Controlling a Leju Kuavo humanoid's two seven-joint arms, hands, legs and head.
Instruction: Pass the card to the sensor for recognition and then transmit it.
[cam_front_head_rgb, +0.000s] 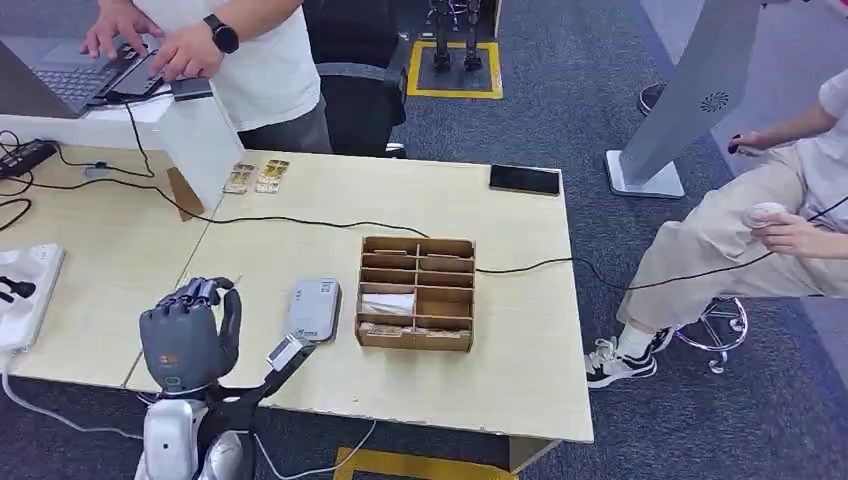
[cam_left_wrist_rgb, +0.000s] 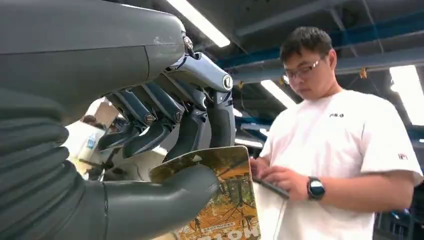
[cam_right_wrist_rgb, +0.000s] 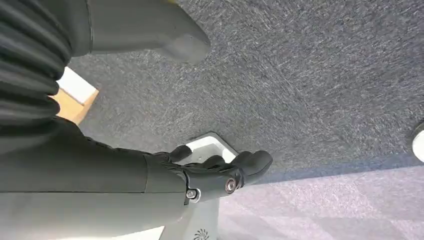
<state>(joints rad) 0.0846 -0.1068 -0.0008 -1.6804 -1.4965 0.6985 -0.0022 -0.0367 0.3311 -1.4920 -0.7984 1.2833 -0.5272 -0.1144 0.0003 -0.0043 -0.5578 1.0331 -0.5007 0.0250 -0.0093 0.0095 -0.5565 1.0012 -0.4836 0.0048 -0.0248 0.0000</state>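
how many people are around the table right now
2. One person stands at the far left end of the table, hands on a laptop. Another person sits past its right edge. Others may be out of frame.

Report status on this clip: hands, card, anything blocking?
Left robot hand raised near the table's front edge, pinching card. Right robot hand hanging over carpet, holding nothing. Sensor right beside, path clear.

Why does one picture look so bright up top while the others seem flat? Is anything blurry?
Left wrist view: it looks upward, so ceiling strip lights glare white; the left hand is close and soft, though the card it holds reads fairly clearly. Head view: even light, faint shadows on the table. Right wrist view: the right hand is dark against sharp carpet.
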